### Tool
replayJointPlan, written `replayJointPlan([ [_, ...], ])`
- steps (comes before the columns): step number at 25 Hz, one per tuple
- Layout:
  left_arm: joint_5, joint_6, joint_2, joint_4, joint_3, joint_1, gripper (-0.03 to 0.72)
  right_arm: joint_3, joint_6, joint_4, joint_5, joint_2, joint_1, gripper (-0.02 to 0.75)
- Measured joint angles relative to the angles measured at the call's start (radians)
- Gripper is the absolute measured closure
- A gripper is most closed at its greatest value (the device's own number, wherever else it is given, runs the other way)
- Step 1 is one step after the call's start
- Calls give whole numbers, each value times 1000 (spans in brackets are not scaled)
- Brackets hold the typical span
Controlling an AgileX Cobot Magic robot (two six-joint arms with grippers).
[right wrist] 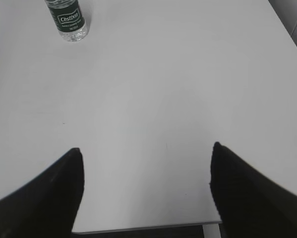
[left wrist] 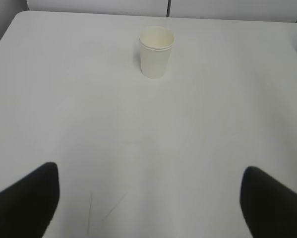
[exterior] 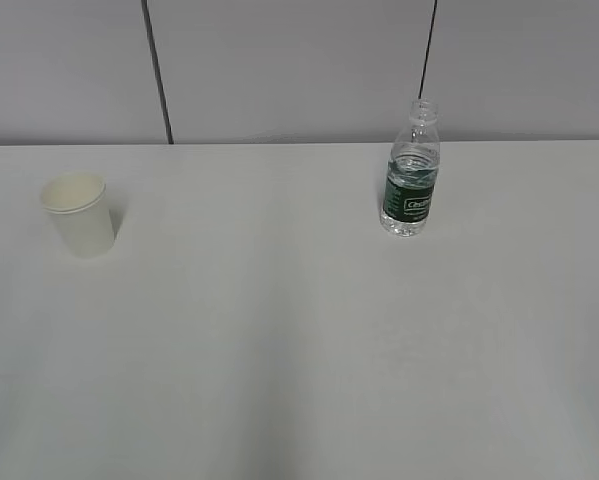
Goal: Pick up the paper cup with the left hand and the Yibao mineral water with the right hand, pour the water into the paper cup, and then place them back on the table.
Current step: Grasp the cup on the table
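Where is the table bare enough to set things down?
Free: the wide stretch between the paper cup and the water bottle, and all the table in front of them. Nowhere is crowded; both stand apart near the back.

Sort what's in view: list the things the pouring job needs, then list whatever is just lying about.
Belongs to the job:
- paper cup, upright, standing free
- Yibao mineral water, upright, uncapped
- table under both
- left hand, fingers apart, empty
- right hand, fingers apart, empty

Just lying about:
- nothing on the table; only the grey wall panels behind
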Motion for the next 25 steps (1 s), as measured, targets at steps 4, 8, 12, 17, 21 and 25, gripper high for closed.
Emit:
replayJointPlan([
  [4,0,0,0,-1,0,0,24,0,0,0,0,0,0,152],
  [8,0,0,0,-2,0,0,24,0,0,0,0,0,0,152],
  [12,0,0,0,-4,0,0,72,0,0,0,0,0,0,152],
  [17,-2,0,0,-21,0,0,121,0,0,0,0,0,0,152],
  [21,-15,0,50,-31,-17,0,127,0,0,0,0,0,0,152],
  [25,-144,17,184,-33,-51,0,129,0,0,0,0,0,0,152],
])
